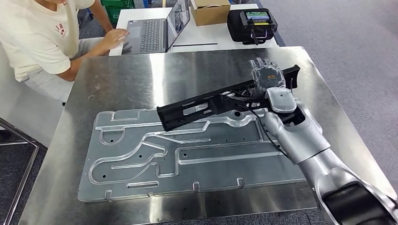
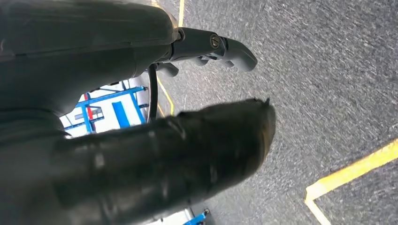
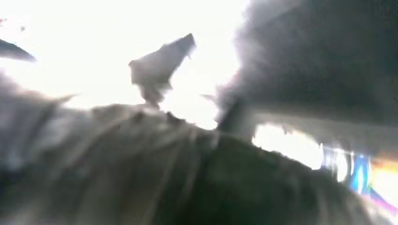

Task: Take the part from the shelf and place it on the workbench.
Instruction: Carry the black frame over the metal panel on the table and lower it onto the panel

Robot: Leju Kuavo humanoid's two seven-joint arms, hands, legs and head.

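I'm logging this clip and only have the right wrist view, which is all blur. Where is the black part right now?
Observer: In the head view, the long black part lies slantwise over the grey metal plate on the workbench.
Operator: Is the right hand on it?
Observer: The right hand is against the part near one end, with its fingers spread upward. I cannot tell whether it grips.
Operator: And the left hand?
Observer: The left hand hangs over grey floor and holds nothing.
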